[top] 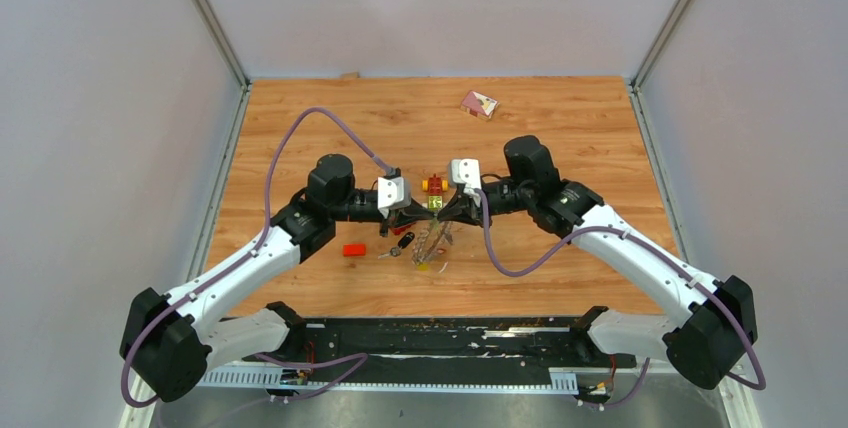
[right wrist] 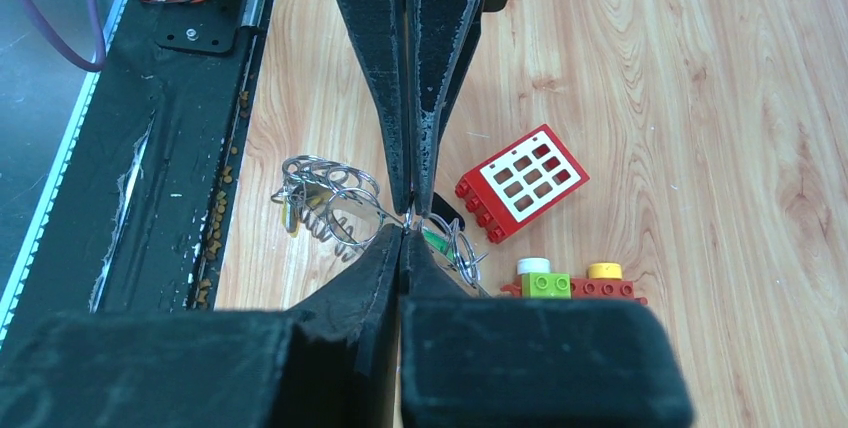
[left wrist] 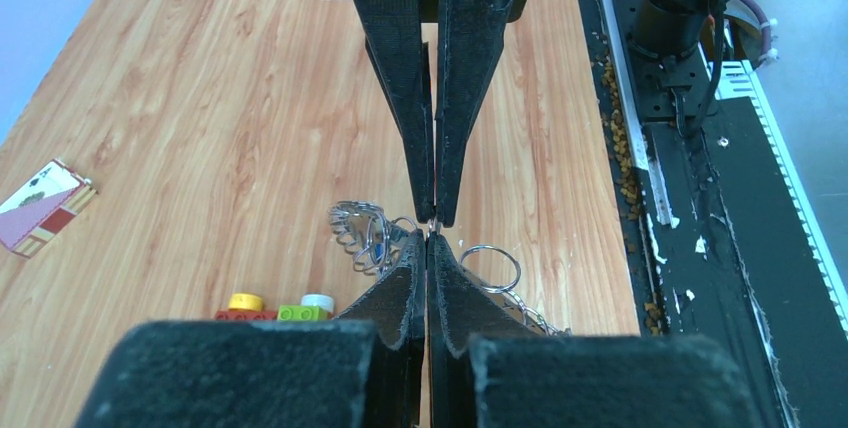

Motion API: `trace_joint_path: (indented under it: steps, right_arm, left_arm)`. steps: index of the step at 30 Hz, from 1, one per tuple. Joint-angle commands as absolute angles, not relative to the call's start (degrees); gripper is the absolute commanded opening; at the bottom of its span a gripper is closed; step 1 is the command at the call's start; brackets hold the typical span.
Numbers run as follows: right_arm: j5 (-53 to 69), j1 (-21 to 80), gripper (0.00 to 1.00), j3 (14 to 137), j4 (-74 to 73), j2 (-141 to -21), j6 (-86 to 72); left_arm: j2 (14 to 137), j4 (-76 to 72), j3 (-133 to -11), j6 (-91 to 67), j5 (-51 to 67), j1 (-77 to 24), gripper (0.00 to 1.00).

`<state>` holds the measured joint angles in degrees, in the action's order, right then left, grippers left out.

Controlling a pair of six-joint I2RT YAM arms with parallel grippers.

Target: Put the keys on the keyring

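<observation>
Both grippers meet tip to tip above the middle of the table. My left gripper (top: pixel 428 214) (left wrist: pixel 428 238) is shut on a thin wire of the keyring (left wrist: pixel 362 233), and my right gripper (top: pixel 443 212) (right wrist: pixel 405 229) is shut on the same wire from the opposite side. The keyring (top: pixel 432 240) (right wrist: pixel 325 203), a bunch of silver loops, hangs below the tips just over the wood. A black-headed key (top: pixel 405 241) lies beneath, and a yellow-headed key (top: pixel 425 268) hangs from the keyring. A green key (right wrist: pixel 436 240) shows behind the right fingertips.
A red-and-yellow toy car (top: pixel 434 185) (right wrist: pixel 575 284) stands just behind the grippers. A red window brick (right wrist: pixel 522 181) lies beside it, and a small red brick (top: pixel 354 249) lies left of the keys. A pink card (top: pixel 479 104) sits far back. The black base rail (top: pixel 450 338) runs along the near edge.
</observation>
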<state>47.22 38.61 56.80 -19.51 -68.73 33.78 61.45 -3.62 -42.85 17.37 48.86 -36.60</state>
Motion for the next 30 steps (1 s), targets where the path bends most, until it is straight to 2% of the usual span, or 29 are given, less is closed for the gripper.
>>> trace_joint_path:
  steps: [1,7,15,21,26,30]
  right_arm:
    - [47.54,38.89,0.0,59.3,-18.99,-68.36,34.44]
    - [47.63,38.99,0.0,59.2,-18.33,-67.2,34.25]
    - [47.42,38.99,0.0,58.81,-17.65,-66.59,34.05]
    - [47.11,39.03,0.0,58.62,-17.23,-66.67,33.64]
    - [46.76,39.11,0.0,58.63,-17.06,-66.51,33.55]
    - [46.43,39.12,0.0,58.63,-17.05,-66.48,33.54]
  left_arm:
    - [59.47,-7.94,-42.91,17.47,49.7,-36.44,0.0]
    - [61.98,-2.54,-44.76,21.85,51.49,-36.4,0.01]
    - [64.96,-0.81,-47.43,21.89,53.1,-36.5,0.12]
    - [65.83,-0.79,-48.06,21.26,53.59,-36.55,0.15]
    - [66.07,-0.32,-48.16,21.36,53.81,-36.52,0.1]
    - [65.92,0.48,-48.25,22.09,53.89,-36.49,0.0]
